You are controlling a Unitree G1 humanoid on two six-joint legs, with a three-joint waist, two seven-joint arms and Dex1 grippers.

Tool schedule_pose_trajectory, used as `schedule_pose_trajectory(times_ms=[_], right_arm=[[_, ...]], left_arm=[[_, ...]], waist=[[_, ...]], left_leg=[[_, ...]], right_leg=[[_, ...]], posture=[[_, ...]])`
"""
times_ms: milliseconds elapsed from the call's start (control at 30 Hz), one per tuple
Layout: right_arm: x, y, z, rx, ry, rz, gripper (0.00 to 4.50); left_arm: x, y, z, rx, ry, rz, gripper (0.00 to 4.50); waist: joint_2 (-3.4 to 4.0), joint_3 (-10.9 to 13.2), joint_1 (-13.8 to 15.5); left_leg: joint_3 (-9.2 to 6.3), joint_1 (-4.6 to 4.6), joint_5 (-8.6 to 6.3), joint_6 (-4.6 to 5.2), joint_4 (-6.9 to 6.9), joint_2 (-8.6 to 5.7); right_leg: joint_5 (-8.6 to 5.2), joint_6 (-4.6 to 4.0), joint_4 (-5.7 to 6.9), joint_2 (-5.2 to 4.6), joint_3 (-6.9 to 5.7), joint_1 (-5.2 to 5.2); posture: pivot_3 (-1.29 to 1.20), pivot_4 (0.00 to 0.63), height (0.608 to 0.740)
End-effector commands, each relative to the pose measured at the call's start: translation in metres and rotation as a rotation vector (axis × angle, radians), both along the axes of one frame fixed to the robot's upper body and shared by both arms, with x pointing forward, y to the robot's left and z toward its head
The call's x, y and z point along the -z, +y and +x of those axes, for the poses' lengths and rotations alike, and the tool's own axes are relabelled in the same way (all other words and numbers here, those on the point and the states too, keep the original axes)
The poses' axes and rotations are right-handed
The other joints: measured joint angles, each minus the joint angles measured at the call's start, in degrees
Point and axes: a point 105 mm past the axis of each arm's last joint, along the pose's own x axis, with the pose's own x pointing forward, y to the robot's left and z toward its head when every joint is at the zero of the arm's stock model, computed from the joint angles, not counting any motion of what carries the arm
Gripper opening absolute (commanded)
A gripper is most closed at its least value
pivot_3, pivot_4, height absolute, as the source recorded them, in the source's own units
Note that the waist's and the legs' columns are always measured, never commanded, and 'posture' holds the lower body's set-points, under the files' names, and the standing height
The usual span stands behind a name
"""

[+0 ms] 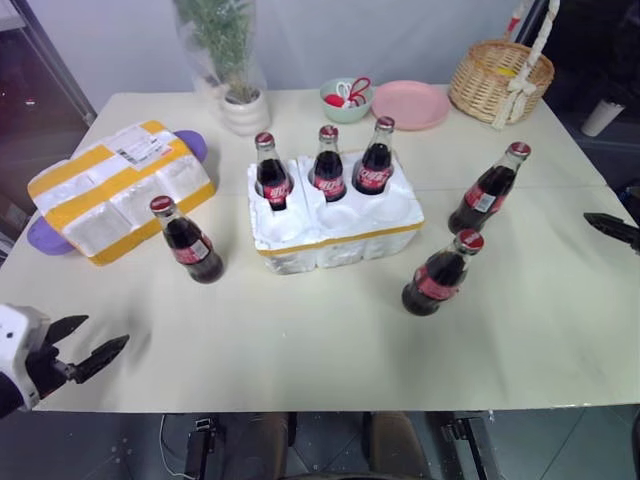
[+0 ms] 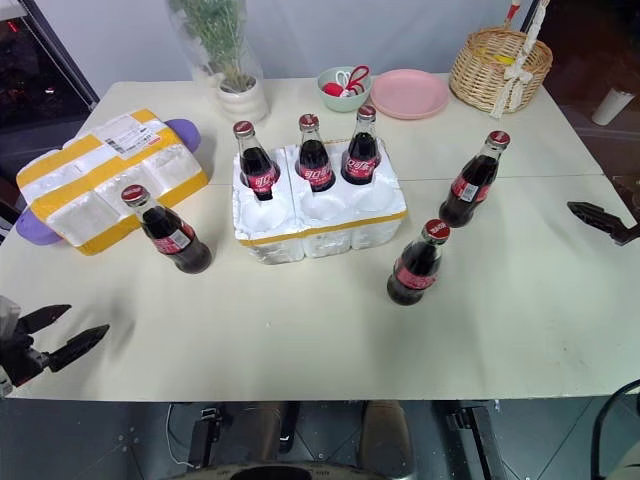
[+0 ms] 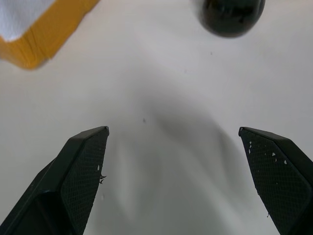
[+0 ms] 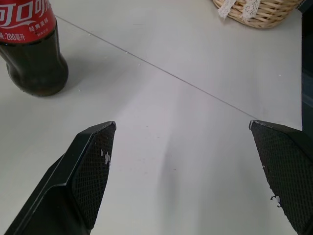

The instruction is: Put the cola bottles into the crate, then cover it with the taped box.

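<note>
While three small red-capped glass cola bottles [image 1: 328,165] stood in the white foam crate's [image 1: 335,225] back wells, you had three left on the table. Your left gripper [image 1: 88,342] was wide open and empty; the nearest upright bottle [image 1: 187,242] stood at one o'clock. Your right gripper [image 4: 183,169] was equally spread, holding nothing. The yellow-taped foam box [image 1: 120,190] lay at nine o'clock from the crate. Labels showed white Chinese script and "200".

Spread fingers [image 3: 83,171] over bare table [image 3: 161,98], cola bottle [image 3: 232,14] and taped box [image 3: 41,34] beyond
</note>
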Motion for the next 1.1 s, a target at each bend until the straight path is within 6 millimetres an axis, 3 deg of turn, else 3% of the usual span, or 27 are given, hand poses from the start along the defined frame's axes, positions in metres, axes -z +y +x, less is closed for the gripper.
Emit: schedule_pose_trajectory(times_ms=[33, 533, 667, 800, 967, 1100], right_arm=[[-0.011, -0.003, -0.004, 0.001, -0.042, -0.006, 4.50], [-0.003, -0.006, -0.008, 0.018, -0.032, 0.056, 4.50], [-0.024, 0.003, -0.009, -0.054, -0.031, 0.100, 4.50], [-0.063, 0.031, -0.024, -0.272, 0.011, 0.151, 4.50], [-0.121, 0.098, -0.055, -0.621, 0.042, 0.199, 4.50], [-0.135, 0.155, -0.079, -0.863, 0.102, 0.199, 4.50]], left_arm=[[-0.008, 0.000, 0.004, 0.006, -0.030, 0.019, 4.47], [-0.016, -0.001, 0.016, 0.007, -0.057, -0.010, 4.47], [-0.038, -0.016, 0.026, 0.081, -0.121, -0.082, 4.47], [-0.050, -0.031, 0.031, 0.179, -0.121, -0.099, 4.47], [-0.058, -0.048, 0.053, 0.271, -0.138, -0.098, 4.47], [-0.059, -0.056, 0.074, 0.301, -0.161, -0.104, 4.47]], waist=[[0.00, 0.0, -0.1], [0.04, 0.0, -0.1], [0.05, 0.0, 0.0], [0.33, 0.0, -0.1], [0.74, 0.0, 0.0], [0.73, 0.0, -0.1]], left_leg=[[0.00, 0.00, 0.00, 0.00, 0.00, 0.00], [0.01, 0.02, 0.00, 0.00, 0.00, 0.00], [0.01, 0.02, 0.00, 0.00, 0.04, 0.00], [0.02, 0.01, 0.00, 0.00, 0.01, 0.00], [0.02, 0.03, 0.00, 0.00, -0.01, 0.04], [0.02, 0.02, 0.00, -0.01, 0.00, 0.09]], right_leg=[[0.00, 0.00, 0.00, 0.00, 0.00, 0.00], [0.01, 0.01, 0.02, 0.01, 0.01, 0.01], [0.02, 0.02, 0.03, 0.00, 0.01, 0.02], [0.11, 0.20, 0.02, 0.00, 0.02, 0.00], [0.11, 0.20, 0.08, 0.04, 0.02, -0.03], [0.11, 0.21, 0.05, 0.08, 0.02, -0.04]], posture=[[0.00, 0.150, 0.737], [0.00, 0.150, 0.737], [0.00, 0.150, 0.737], [0.00, 0.150, 0.737], [0.00, 0.150, 0.737], [0.00, 0.150, 0.737]])
